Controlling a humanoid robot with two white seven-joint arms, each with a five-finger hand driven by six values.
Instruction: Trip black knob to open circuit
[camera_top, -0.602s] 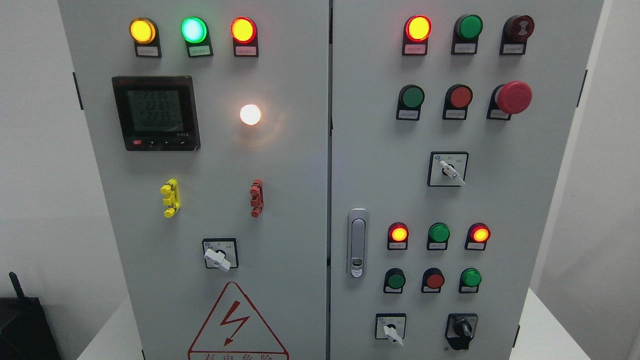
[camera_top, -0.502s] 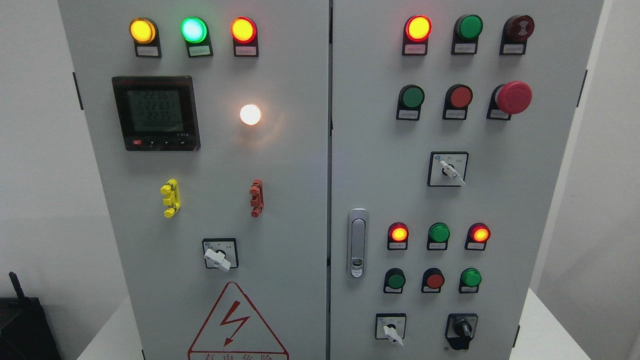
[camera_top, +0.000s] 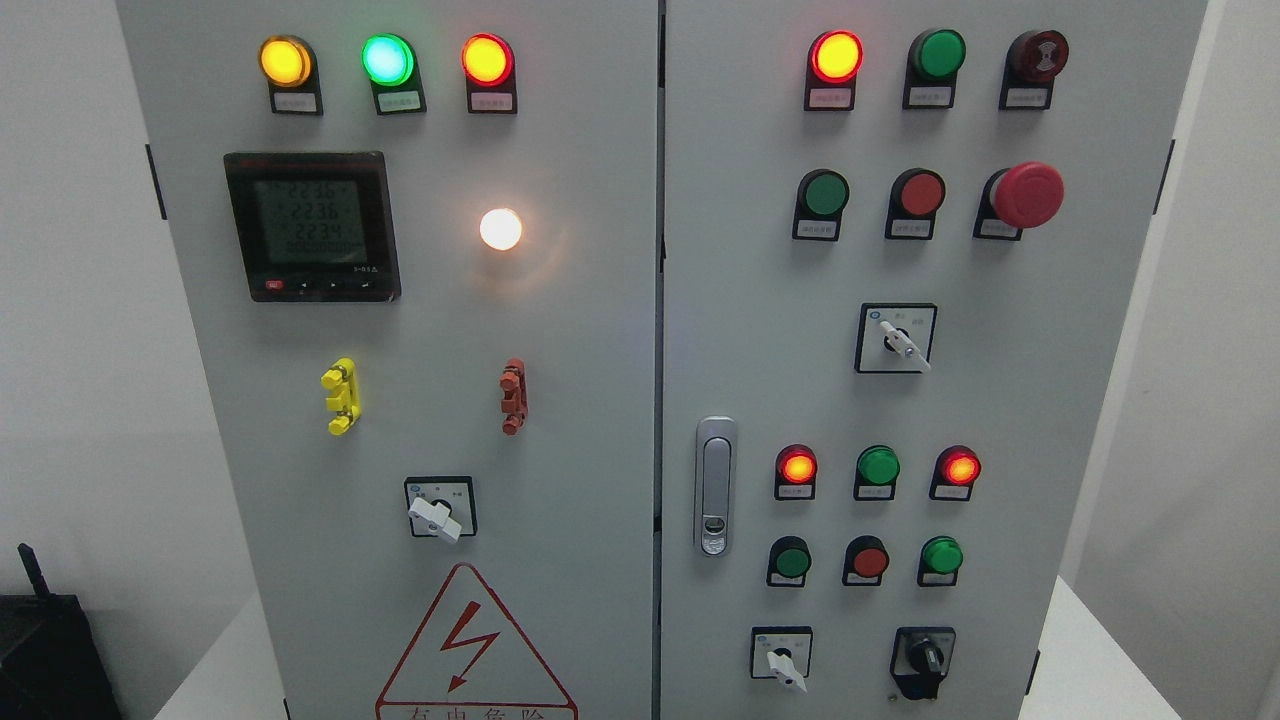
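Note:
A black rotary knob (camera_top: 925, 657) sits on a black plate at the lower right of the grey cabinet's right door (camera_top: 1050, 420). Its handle stands about upright, tilted slightly. To its left is a white-handled selector switch (camera_top: 784, 664). Neither of my hands nor any arm is in view.
The right door carries lit red lamps (camera_top: 835, 56), green and red buttons, a red mushroom stop button (camera_top: 1028, 194), a white selector (camera_top: 900, 340) and a silver door latch (camera_top: 714, 486). The left door has a meter display (camera_top: 312, 226), a lit white lamp (camera_top: 500, 229) and a white selector (camera_top: 436, 515).
Only the meter's digits have changed. The knob, the switches and the lamps stand as before.

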